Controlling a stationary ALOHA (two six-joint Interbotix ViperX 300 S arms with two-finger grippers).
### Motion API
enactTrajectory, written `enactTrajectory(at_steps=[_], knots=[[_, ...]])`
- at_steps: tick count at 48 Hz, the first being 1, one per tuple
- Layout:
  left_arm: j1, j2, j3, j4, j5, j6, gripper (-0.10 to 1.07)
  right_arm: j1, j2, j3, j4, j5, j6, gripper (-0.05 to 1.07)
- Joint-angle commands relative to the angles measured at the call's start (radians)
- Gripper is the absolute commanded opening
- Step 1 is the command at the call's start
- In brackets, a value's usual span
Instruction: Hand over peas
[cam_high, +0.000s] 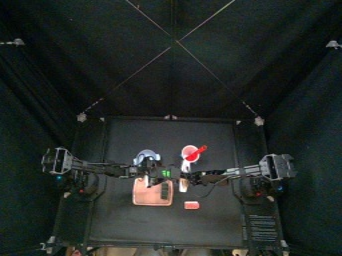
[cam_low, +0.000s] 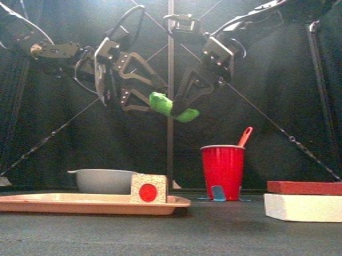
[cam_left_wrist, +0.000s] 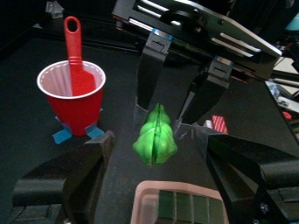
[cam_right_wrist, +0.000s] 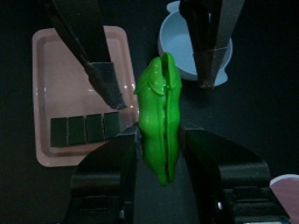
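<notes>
That little bright-green plastic pea pod (cam_right_wrist: 156, 122) looks light and slick — right gripper (cam_right_wrist: 160, 171) is clamped on its middle, so you'd take a free end with the wide-open left gripper (cam_left_wrist: 156, 164).

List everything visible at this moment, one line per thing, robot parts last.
peas: one, bright green, in the air above the table, held between the right fingers
tray: one, pinkish-orange, table's left in the front view
cup: one, red, mid-table, red utensil standing in it
bowl: one, grey-blue, behind the tray
small blocks: four, pale with a red circle, on the tray
box: one, white with red top, table's right
left gripper: black, fingers open on either side of the peas
right gripper: black, shut on the peas
</notes>
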Motion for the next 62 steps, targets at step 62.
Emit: enactTrajectory(at_steps=[62], knots=[[0.025,0.014,-0.051,0.015,0.057,-0.091,0.69,-0.005,-0.043,-0.025,-0.015,-0.003,0.002,0.67]])
